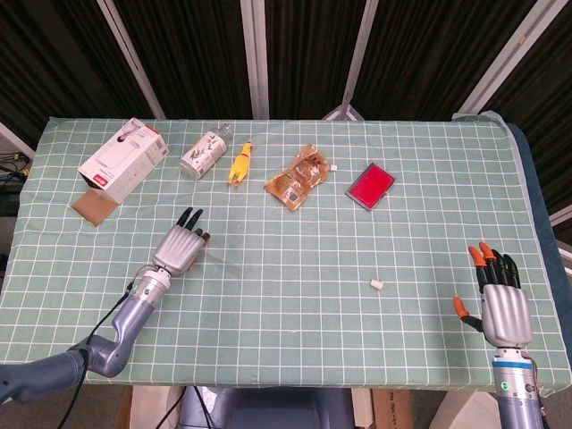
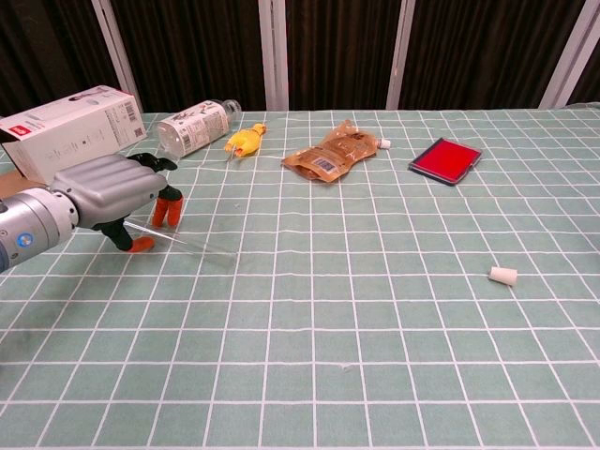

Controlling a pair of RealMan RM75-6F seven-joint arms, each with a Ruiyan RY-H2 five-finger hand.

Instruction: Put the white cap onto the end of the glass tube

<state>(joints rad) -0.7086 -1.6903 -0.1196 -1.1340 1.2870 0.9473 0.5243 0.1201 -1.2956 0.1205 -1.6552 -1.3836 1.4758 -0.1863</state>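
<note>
Left hand (image 2: 112, 187): we see its fingers (image 2: 167, 210) curled down around the glass tube (image 2: 192, 246), at 9 o'clock on the table (image 2: 375, 375); grip uncertain.
Right hand (image 1: 502, 299): fingers spread, holding nothing.
White cap (image 2: 502, 275): we find it at 3 o'clock, well apart from the tube.

The left robot hand (image 2: 112, 187) has a ribbed silver-grey metal back, dark fingers and orange fingertips (image 2: 142, 245). Its round silver wrist joins a blue-grey arm with a thin black cable running alongside. The right robot hand (image 1: 500, 299) matches, above a silver wrist cuff with a small green mark.
</note>
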